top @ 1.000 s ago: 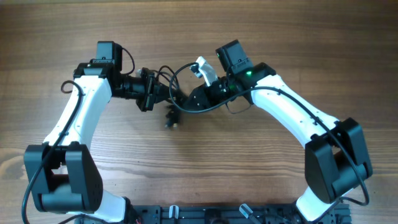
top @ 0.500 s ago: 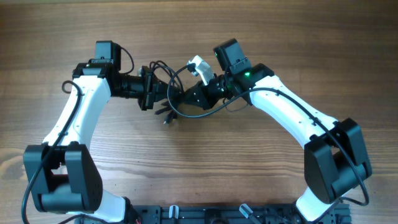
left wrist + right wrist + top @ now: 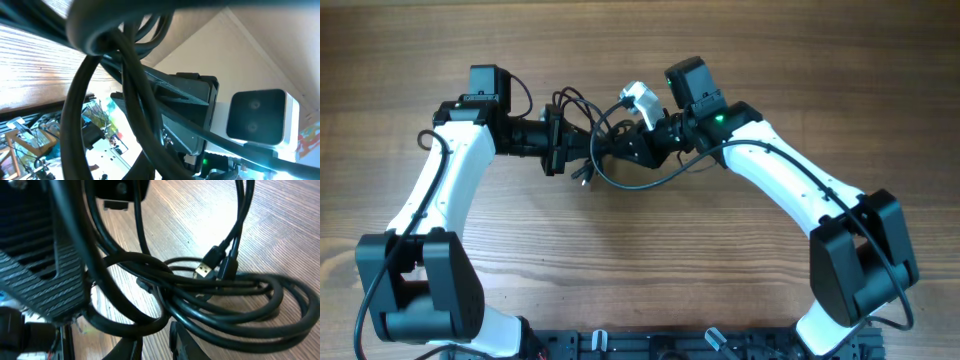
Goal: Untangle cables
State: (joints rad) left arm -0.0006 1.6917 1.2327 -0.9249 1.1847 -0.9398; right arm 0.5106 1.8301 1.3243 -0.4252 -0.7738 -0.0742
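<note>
Black and thin, the cables bunch into a small tangle strung between the two grippers. Its long axis runs across from the left gripper to the right gripper. One slack loop of the right arm's own cable sags on the side toward the arm bases, curving under the right gripper. Smaller loops arch up on the far side, over the left gripper's tip. A plug end sticks out just below the left gripper's tip, pointing toward the bases. From the right wrist, the cables are several long flattened coils over the wooden table, stretched sideways away from the fingers. A metallic plug lies among them, its tip aimed down and to the left, with a black plug right beside it. From the left wrist, the cables cross close to the lens as thick blurred strands running top to bottom. The left gripper is closed tight, and the strands fan straight out of its tips, so it is pinching the cables. The right gripper shows two dark fingertips just under a cable loop. Whether they clamp a strand or only sit next to it cannot be told. Around all this lies the bare wooden table.
</note>
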